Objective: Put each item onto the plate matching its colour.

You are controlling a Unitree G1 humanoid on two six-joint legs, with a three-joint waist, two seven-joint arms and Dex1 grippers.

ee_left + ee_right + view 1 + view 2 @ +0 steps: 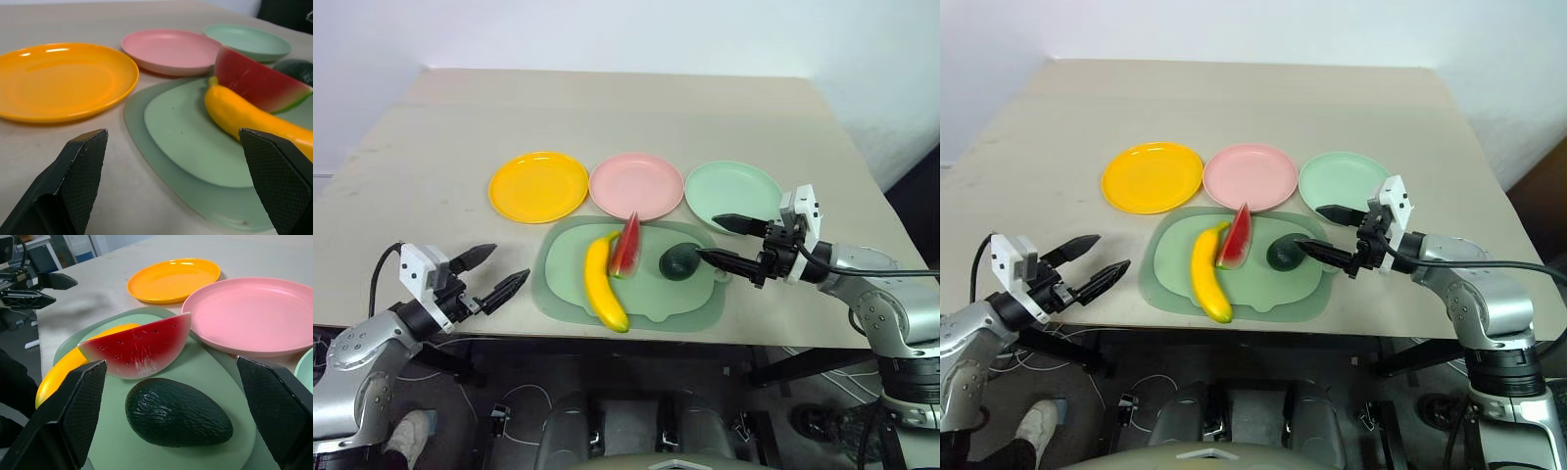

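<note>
Desk (431, 196): pale, carries everything. On its near half lies a large pale green mat (558, 294).

Plates, in a row beyond the mat, all bare: yellow plate (538, 186) on the left, pink plate (636, 184) in the middle, light green plate (732, 194) on the right. The pink and green rims look close to touching; the mat's far edge runs just under the pink plate's rim.

Items, all on the mat:
- Banana (602, 284): longest piece, lying lengthwise on the left part. Judged rigid, light, glossy plastic, so likely slippery. Best taken across its mid-length, where the body is thickest and balance is even.
- Watermelon wedge (626, 245): standing on its rind, just beside the banana's far end; contact between them cannot be told. Flat red faces offer the surest clamp, fingers on either face.
- Avocado (679, 261): small, dark, pebbled skin, to the right. Rounded, so it may roll or squirt out; grip across the widest part.

Left hand (494, 272): released, fingers spread wide, hovering over bare desk left of the mat, well apart from all items.

Right hand (724, 240): released, fingers spread wide, pointing at the avocado from the right; lower fingertip just beside it, contact not clear. Judged: avocado to green plate is the step in hand.
</note>
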